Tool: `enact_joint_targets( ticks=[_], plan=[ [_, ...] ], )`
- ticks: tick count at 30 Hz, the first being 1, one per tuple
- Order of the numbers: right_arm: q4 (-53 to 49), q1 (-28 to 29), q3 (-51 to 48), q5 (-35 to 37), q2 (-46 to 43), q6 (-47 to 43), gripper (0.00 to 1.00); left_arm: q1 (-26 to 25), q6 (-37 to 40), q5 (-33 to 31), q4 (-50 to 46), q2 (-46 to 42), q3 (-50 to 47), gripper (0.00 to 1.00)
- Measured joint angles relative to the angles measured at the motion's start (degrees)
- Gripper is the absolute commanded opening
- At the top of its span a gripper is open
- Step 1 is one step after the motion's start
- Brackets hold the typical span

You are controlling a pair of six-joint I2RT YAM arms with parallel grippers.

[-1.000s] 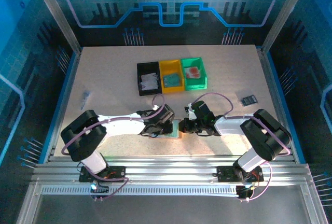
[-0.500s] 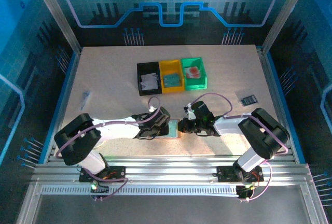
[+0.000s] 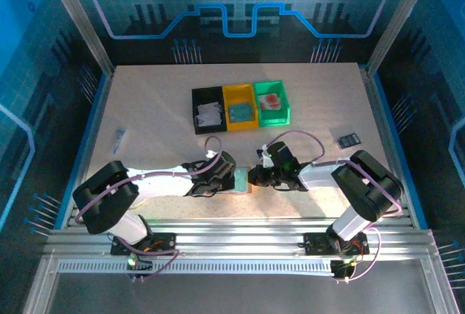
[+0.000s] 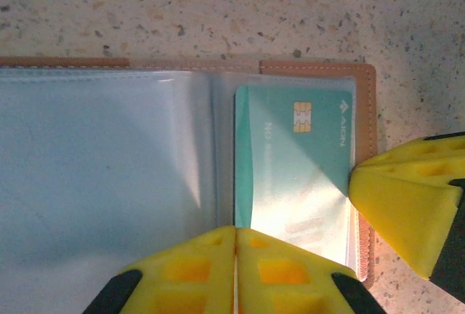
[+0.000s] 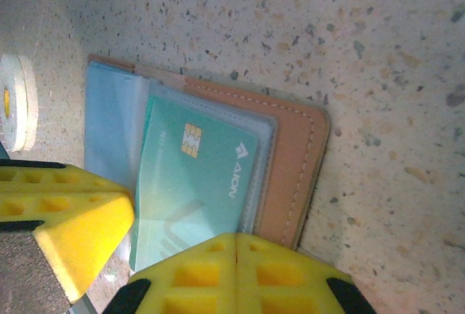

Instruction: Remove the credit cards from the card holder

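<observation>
Over the last second the left gripper (image 4: pixel 236 263) had stayed low and shifted only slightly in the top view. Its jaws had also drawn together. In the left wrist view the two yellow pads met along one seam at the bottom centre of the frame, clenched over the left edge of the teal credit card (image 4: pixel 294 161). Whether they had nipped the card itself or only the clear film over it could not be told. The right gripper (image 5: pixel 236 259) was clenched too; in the left wrist view its yellow finger sat against the tan rim at the right of the frame, apparently steadying the holder.

The card holder (image 3: pixel 242 181) lay open on the speckled surface (image 4: pixel 218 9), low and centre in the top view, between the two grippers. The card was still seated in its pocket — so the closing looked like the start of a pull, with the extraction itself not yet done.

The holder was a tan, leather-like skin with pale stitching and a rounded corner. Its pockets were glossy blue-green film, softly creased and catching glare. The card was a thin, stiff rectangle with a gold chip and white lettering. On film that slick, the pads might slip rather than draw the card out.
</observation>
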Motion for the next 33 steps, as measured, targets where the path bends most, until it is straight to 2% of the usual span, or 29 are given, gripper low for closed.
enact_joint_targets(
  ticks=[1,26,30,33],
  plan=[
    [0.1,0.0,0.0,0.0,0.0,0.0,0.0,0.0,-0.1,0.0,0.1,0.0,0.0,0.0],
    [3.1,0.1,-0.6,-0.6,1.1,0.0,0.0,1.0,0.2,-0.6,4.1,-7.7,-5.6,0.0],
    [1.0,0.3,-0.3,-0.1,0.0,-0.1,0.0,1.4,0.3,0.2,4.0,-6.8,-5.6,0.11],
    [-2.9,0.5,0.2,0.7,-1.4,-0.8,0.02,1.4,0.2,0.5,4.0,-5.7,-5.6,0.13]
  ],
)
